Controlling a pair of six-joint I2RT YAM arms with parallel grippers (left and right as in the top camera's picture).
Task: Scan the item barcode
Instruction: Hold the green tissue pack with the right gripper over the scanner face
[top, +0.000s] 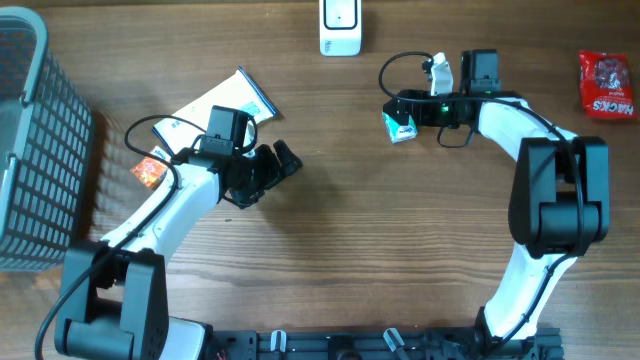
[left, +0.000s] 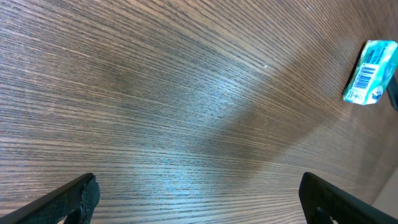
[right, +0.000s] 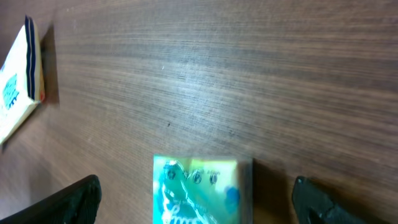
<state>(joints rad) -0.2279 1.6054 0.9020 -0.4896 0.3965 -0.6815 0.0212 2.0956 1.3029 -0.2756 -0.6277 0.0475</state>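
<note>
The item is a small teal-green pack (top: 402, 128) lying on the wooden table below the white scanner (top: 340, 26). My right gripper (top: 399, 113) is open around it. In the right wrist view the pack (right: 196, 190) lies between the two spread fingertips (right: 69, 202) and touches neither. My left gripper (top: 274, 174) is open over bare wood at the centre left, with nothing between its fingers (left: 69, 200). In the left wrist view the pack (left: 371, 71) is at the far right, with a barcode on its side.
A grey basket (top: 30, 150) stands at the left edge. A flat white and blue packet (top: 222, 103) and a small orange item (top: 148, 171) lie by the left arm. A red packet (top: 607, 84) is at the far right. The white packet (right: 15, 93) also shows in the right wrist view.
</note>
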